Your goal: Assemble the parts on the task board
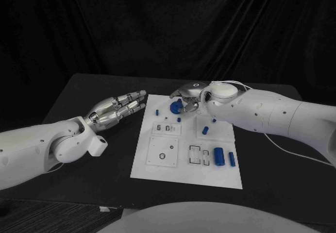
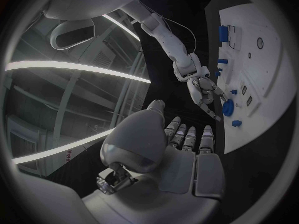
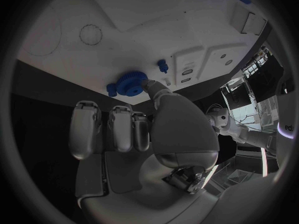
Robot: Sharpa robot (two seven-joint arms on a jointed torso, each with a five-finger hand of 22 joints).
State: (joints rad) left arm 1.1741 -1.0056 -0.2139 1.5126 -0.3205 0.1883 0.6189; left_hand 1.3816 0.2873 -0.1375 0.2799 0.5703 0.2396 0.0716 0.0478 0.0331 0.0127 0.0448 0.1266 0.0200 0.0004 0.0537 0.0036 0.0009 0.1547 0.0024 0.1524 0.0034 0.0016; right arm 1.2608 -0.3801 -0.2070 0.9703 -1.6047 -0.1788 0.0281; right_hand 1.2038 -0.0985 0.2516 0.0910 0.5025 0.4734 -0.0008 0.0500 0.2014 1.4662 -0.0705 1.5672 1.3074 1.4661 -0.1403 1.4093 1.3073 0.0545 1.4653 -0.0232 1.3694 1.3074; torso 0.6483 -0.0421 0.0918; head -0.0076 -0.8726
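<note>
Board white, with black outlines. Gear blue; pegs blue too. Hands silver: left, right. Arms white. Table black.

Black counter with rounded far corners, set before a black curtain hanging in folds across the whole background. Long bright light strips run overhead in the room beyond.
</note>
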